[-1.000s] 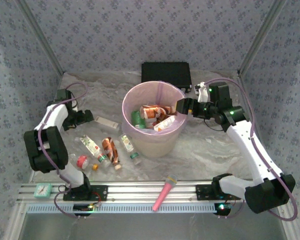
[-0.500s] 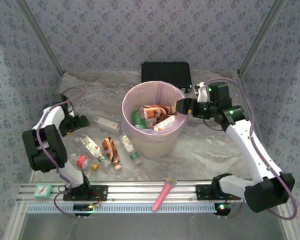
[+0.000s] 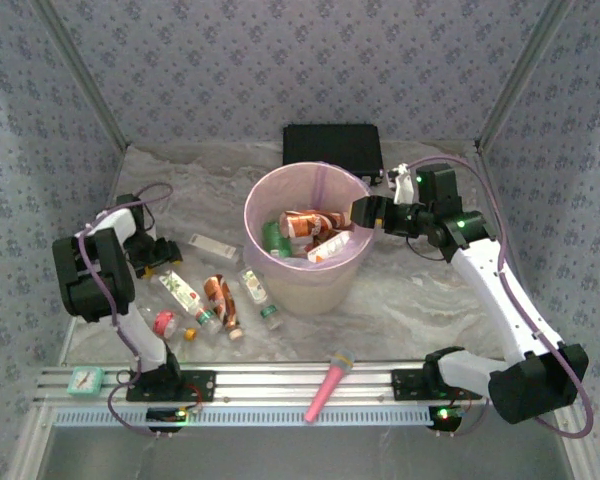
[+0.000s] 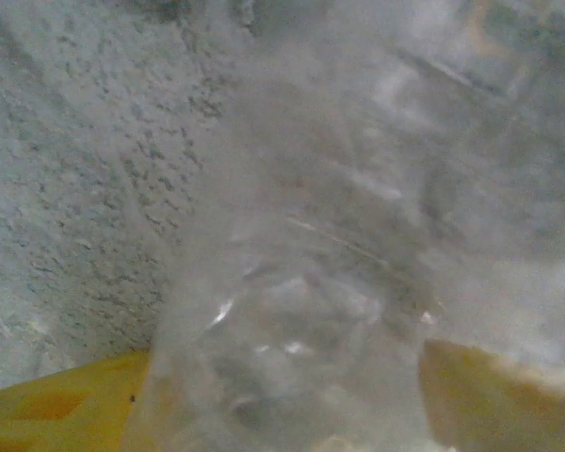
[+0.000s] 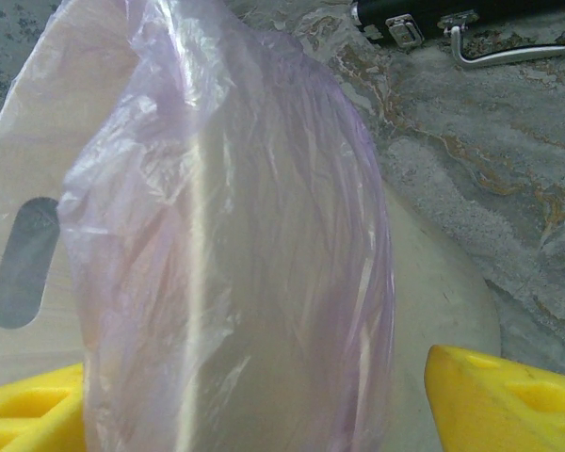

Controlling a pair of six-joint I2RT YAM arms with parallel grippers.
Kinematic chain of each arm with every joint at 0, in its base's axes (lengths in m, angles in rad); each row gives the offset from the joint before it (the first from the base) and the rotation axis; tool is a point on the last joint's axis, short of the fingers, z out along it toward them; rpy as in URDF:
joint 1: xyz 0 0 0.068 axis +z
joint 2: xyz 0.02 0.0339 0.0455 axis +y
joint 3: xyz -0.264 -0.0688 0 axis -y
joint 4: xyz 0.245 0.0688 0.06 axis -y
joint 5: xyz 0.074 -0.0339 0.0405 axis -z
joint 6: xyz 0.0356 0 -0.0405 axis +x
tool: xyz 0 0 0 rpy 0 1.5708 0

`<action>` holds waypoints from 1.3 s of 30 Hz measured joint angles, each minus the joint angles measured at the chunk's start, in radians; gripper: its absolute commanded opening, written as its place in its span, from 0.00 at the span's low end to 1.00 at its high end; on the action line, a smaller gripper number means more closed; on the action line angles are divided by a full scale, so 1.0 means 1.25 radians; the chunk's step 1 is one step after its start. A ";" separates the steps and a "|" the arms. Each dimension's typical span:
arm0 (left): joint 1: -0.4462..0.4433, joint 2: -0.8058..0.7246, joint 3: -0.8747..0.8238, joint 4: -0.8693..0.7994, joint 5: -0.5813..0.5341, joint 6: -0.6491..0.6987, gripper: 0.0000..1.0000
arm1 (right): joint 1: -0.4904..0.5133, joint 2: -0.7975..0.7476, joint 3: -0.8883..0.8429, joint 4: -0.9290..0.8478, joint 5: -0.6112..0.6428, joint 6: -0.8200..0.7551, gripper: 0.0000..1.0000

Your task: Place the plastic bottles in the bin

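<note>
Left gripper (image 3: pixel 160 258) has dropped onto a clear bottle (image 4: pixel 292 282), grip unclear. Right gripper (image 3: pixel 365 212) gapes at the bin (image 3: pixel 310 290) rim.

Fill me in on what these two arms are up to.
They are clearing plastic bottles into the bin. Some bottles already lie inside; several more lie on the table left of it. The left gripper straddles a clear bottle, grip unclear. The right gripper sits at the bin's rim against the pink bag.
</note>
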 measured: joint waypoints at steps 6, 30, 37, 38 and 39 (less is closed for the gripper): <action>-0.019 0.001 0.007 -0.005 -0.018 0.000 0.58 | 0.000 0.000 0.000 0.000 -0.001 0.000 0.78; -0.171 -0.315 0.241 -0.122 -0.052 -0.021 0.40 | 0.000 -0.009 0.036 -0.050 0.021 0.003 0.78; -0.463 -0.359 0.463 -0.186 -0.088 -0.021 0.33 | 0.004 -0.009 0.061 -0.083 0.062 0.004 0.78; -0.508 -0.359 0.498 -0.190 -0.094 -0.020 0.33 | 0.005 -0.010 0.064 -0.086 0.069 0.004 0.78; -0.549 -0.359 0.527 -0.193 -0.100 -0.020 0.32 | 0.007 -0.010 0.066 -0.089 0.076 0.004 0.78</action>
